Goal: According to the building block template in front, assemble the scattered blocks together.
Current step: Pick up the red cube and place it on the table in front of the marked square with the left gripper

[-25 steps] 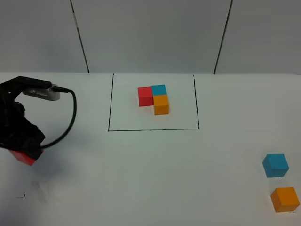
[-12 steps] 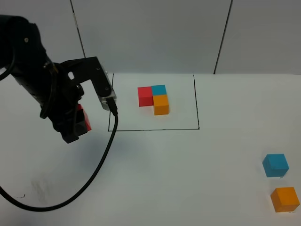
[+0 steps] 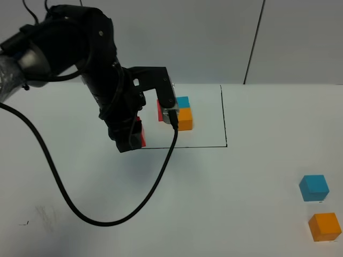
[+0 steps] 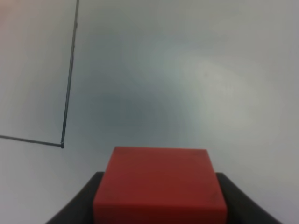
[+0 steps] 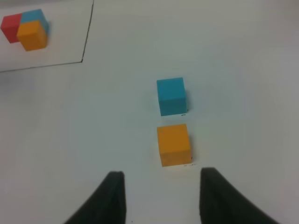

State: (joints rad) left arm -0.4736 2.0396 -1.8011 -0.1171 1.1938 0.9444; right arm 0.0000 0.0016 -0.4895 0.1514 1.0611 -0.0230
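The building block template (image 3: 175, 112) is a red, cyan-blue and orange cluster inside a thin black rectangle (image 3: 174, 146), also seen in the right wrist view as the template (image 5: 25, 29). My left gripper (image 3: 130, 143) is shut on the red block (image 3: 141, 134), held above the rectangle's front left corner. In the left wrist view the red block (image 4: 159, 184) fills the space between the dark fingers (image 4: 77, 210). The blue block (image 3: 314, 187) and orange block (image 3: 325, 226) lie at the front right. My right gripper (image 5: 162, 173) stands open just short of the orange block (image 5: 174, 144), with the blue block (image 5: 171, 95) beyond.
The left arm's black cable (image 3: 107, 219) loops over the white table (image 3: 225, 214) toward the front left. Grey wall panels (image 3: 177, 37) rise behind the table's far edge.
The left arm has swung from the table's far left edge to the right and rose, carrying the red block to the rectangle's front left corner. The blue and orange blocks have not moved.
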